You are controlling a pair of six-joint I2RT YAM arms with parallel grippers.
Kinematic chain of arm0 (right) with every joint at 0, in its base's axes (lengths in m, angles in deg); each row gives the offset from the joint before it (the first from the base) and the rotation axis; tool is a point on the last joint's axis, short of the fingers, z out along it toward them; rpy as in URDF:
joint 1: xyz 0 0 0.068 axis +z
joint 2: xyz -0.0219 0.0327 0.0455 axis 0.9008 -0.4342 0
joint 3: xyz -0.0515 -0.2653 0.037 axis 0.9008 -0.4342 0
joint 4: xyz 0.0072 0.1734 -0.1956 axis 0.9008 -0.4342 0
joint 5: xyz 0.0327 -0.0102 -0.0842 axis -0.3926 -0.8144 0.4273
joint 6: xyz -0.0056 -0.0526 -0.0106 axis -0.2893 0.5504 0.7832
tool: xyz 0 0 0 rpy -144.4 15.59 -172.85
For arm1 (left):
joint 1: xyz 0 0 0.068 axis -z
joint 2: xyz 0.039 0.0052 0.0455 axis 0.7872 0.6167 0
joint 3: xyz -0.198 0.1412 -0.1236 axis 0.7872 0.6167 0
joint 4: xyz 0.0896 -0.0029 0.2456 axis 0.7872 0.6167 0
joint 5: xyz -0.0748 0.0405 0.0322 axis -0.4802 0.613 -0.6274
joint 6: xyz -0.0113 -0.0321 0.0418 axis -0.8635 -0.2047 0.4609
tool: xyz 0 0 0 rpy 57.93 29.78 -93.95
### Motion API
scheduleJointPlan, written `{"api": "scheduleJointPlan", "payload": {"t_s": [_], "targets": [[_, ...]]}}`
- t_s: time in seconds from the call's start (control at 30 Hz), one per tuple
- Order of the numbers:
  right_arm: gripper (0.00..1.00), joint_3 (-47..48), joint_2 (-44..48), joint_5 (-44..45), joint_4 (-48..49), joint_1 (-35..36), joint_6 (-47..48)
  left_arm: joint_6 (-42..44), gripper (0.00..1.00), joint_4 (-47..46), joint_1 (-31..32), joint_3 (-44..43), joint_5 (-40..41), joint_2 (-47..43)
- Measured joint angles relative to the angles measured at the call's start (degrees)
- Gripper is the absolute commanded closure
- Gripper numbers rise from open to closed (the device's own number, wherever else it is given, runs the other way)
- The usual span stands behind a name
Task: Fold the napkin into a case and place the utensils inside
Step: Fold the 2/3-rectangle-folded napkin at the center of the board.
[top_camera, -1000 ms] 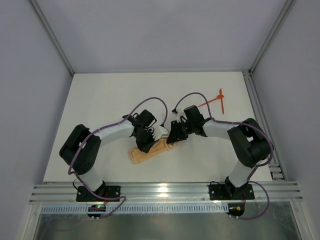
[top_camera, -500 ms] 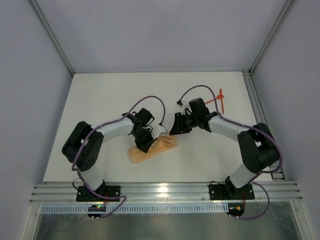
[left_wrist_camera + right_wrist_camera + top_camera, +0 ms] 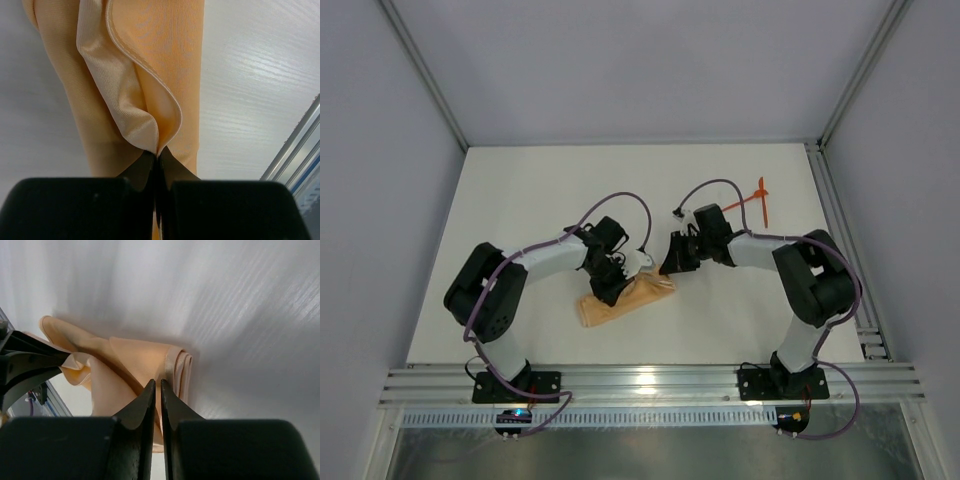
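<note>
on the top view i see the napkin lying as a narrow folded strip on the table, near the front edge and a little left of centre. it lies on a slant, its right end farther from the arm bases. the left arm reaches over the strip's left half. on the left wrist view the left jaws are pressed tight together on a raised fold of the napkin, pinching the hemmed edge where the layers meet in a peak, while the rest of the cloth runs away from the tips. the right arm comes in from the other side, its jaws just beside the napkin's right end and close to the left ones. on the right wrist view the right jaws are all but closed, with only a thin slit between the tips and nothing in it that i can see. they sit over the folded end of the napkin, though i cannot tell whether they touch it. the utensils lie crossed at the far right of the table, well apart from the napkin.
</note>
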Motion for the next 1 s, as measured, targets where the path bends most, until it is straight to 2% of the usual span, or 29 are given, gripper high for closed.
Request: {"api": "scheduleJointPlan", "payload": {"t_s": [0.3, 0.47, 0.7, 0.87, 1.0], "targets": [[0.94, -2.67, -3.39, -0.76, 6.62, 0.17, -3.04, 1.51, 1.00, 1.57, 0.00, 0.00, 0.04, -0.07], [0.94, -4.76, -3.39, -1.44, 10.69, 0.17, -4.70, 2.45, 0.91, 3.34, -0.72, 0.00, 0.02, -0.85], [0.94, -6.08, -3.39, -1.81, 13.66, 0.22, -5.75, 3.48, 0.87, 7.30, -4.42, 0.09, 0.39, -2.45], [0.94, -6.82, -3.37, -1.75, 15.34, 0.85, -6.56, 4.42, 0.96, 8.09, -5.99, 0.09, 1.97, -2.32], [0.94, -8.26, -3.21, -1.66, 17.81, 1.95, -8.09, 5.18, 0.95, 8.59, -8.52, -0.59, 3.58, -1.05]]}}
